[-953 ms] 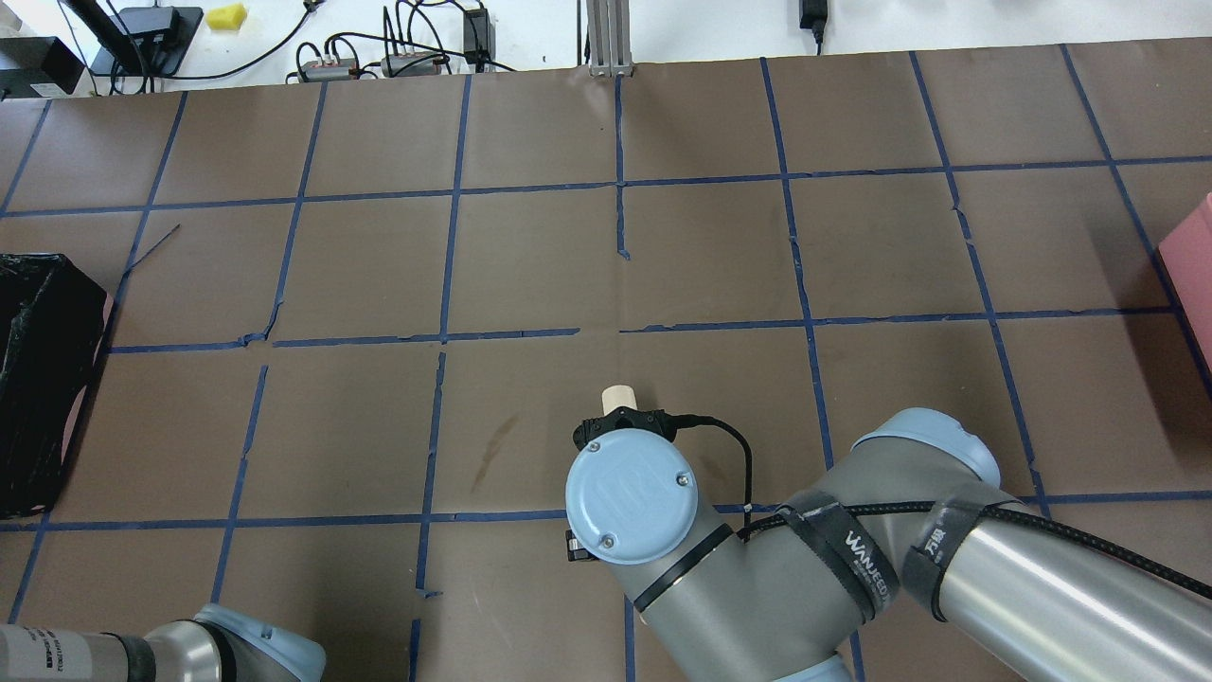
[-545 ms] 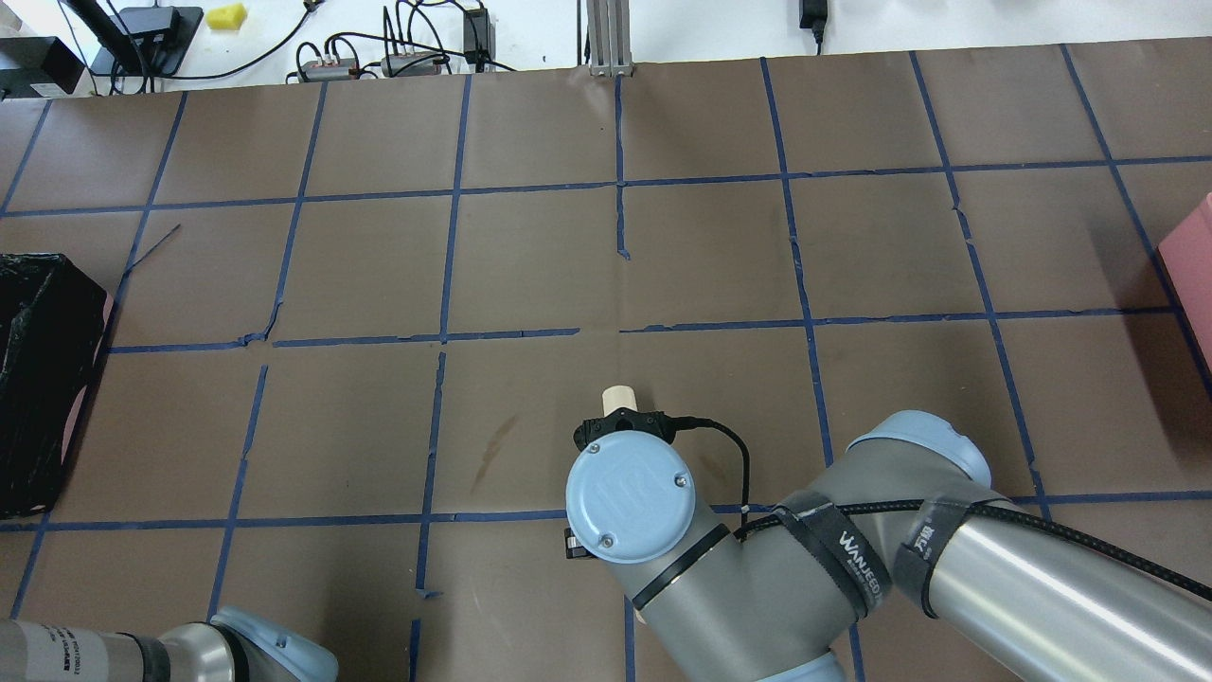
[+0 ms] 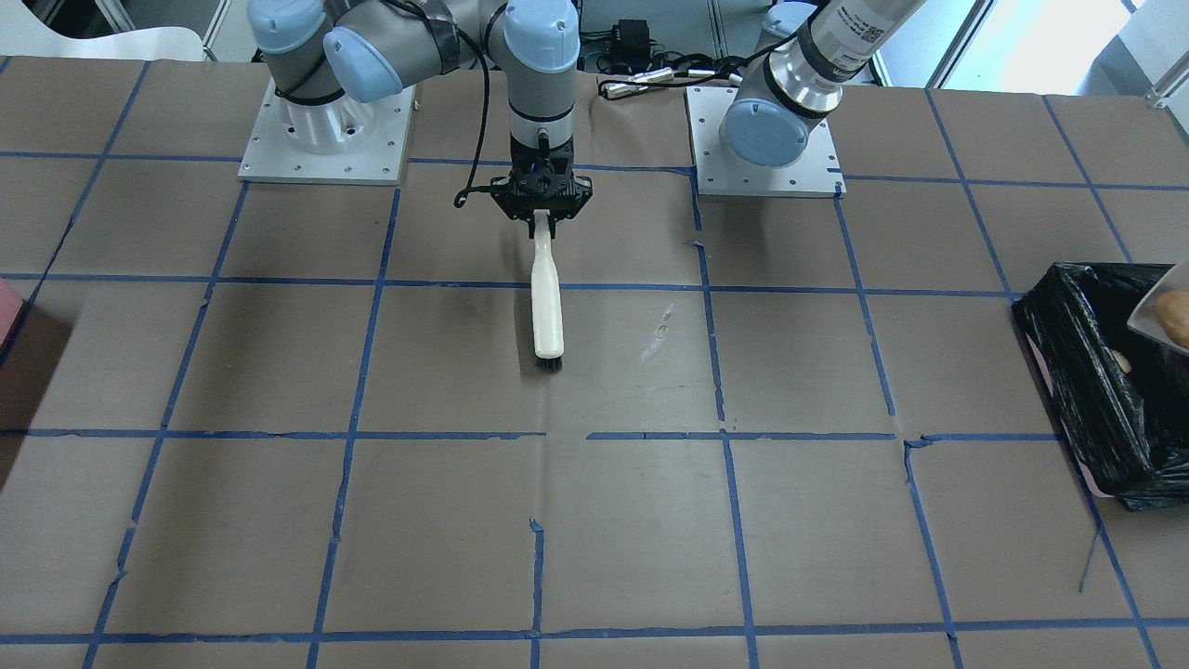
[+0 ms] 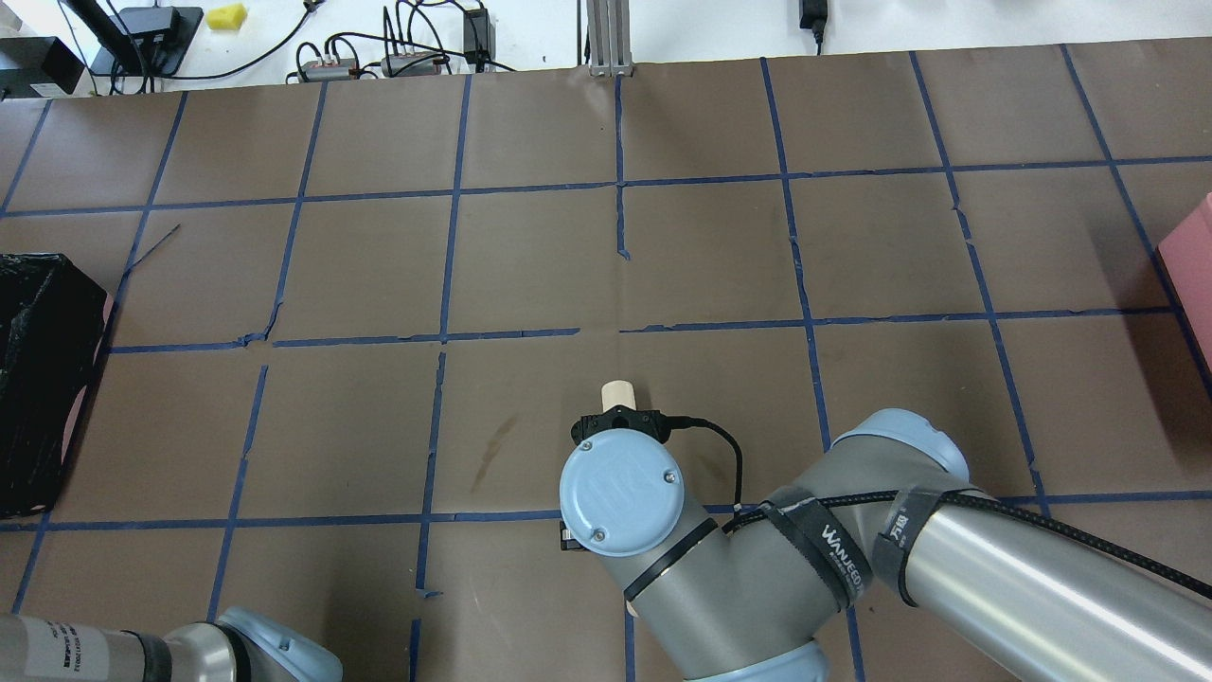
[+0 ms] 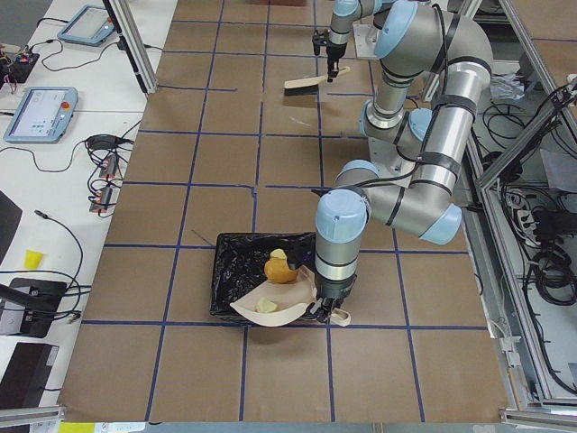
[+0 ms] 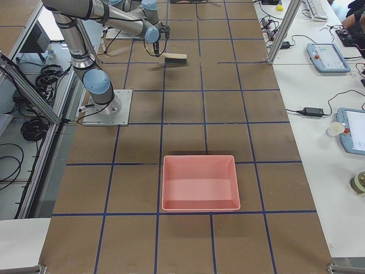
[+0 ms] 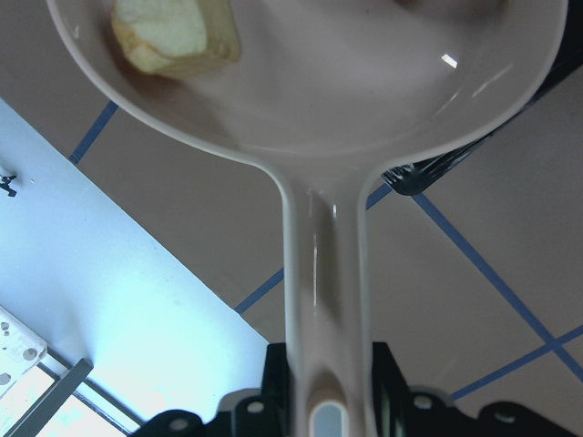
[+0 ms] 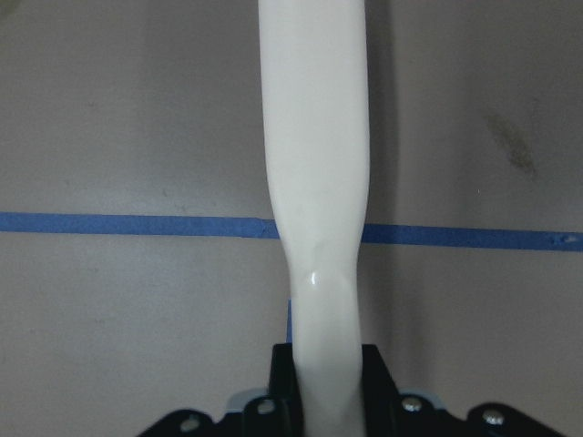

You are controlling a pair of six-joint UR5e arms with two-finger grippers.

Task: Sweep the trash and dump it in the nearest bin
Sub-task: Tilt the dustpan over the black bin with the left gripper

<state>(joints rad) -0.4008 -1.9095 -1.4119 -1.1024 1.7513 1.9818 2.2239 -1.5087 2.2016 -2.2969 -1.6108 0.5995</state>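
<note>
Bread pieces (image 5: 281, 270) sit in the cream dustpan (image 5: 290, 307) at the table's left end, held above the black-lined bin (image 5: 225, 281). 1 oval roll and 1 torn chunk (image 7: 178, 36) show clearly there. The left gripper (image 7: 323, 373) is clamped on the dustpan's handle, and the pan reaches out over the bin's opening. Toward the middle, on the near side by the robot, the right gripper (image 3: 543, 206) points down and is closed around the cream handle of a hand brush (image 3: 546, 302). Its black bristles are at the far tip, resting on the brown table (image 4: 530, 265). At the right end a pink bin (image 6: 199, 157) stands well apart from both arms.
</note>
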